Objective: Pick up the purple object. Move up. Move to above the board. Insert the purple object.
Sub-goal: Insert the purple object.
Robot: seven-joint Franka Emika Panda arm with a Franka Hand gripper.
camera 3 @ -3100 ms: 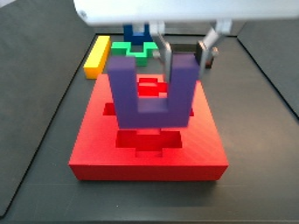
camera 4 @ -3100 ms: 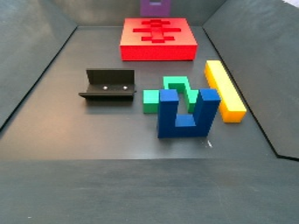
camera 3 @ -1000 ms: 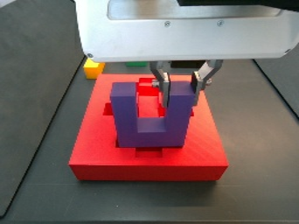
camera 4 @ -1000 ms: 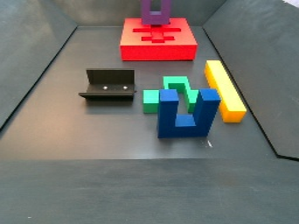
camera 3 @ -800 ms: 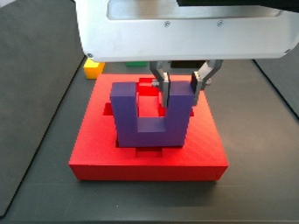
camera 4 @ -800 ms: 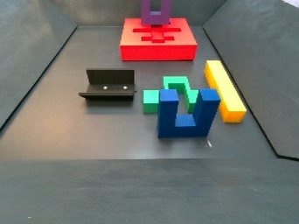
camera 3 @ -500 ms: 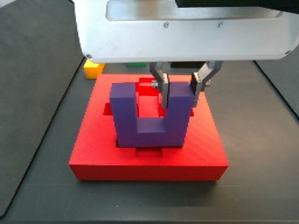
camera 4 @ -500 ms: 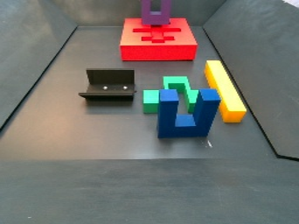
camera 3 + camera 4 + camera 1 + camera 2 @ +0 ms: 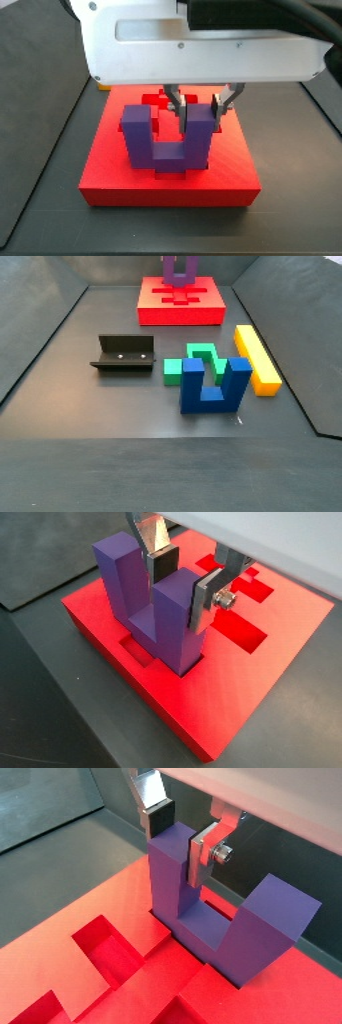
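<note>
The purple object (image 9: pixel 168 142) is standing upright on the board (image 9: pixel 107 172), prongs up, with its base sunk into one of the brighter red slots near the board's edge — you can see that pretty clearly in a wrist view (image 9: pixel 151 604), where the bottom of the block sits inside the recess rather than on the flat top. The gripper (image 9: pixel 185 836) is clamped on one of the two prongs, one silver finger (image 9: pixel 210 595) pressed flat on each side of it; the second prong is free. In a side view the gripper (image 9: pixel 195 107) hangs right over the board under the big white wrist housing (image 9: pixel 201 45), fingers reaching down onto the prong farther from the board's left edge in that view. In a side view the purple object (image 9: pixel 179 270) only shows as a bit of purple poking up from the board (image 9: pixel 183 301) at the top edge of the frame. Everything else sits off the board on the dark floor — the fixture (image 9: pixel 126 354), and near it a cluster of a green block (image 9: pixel 195 360), a blue U-shaped block (image 9: pixel 213 385) in front of the green one, and a yellow bar (image 9: pixel 257 357) just beside them, all well apart from the board.
</note>
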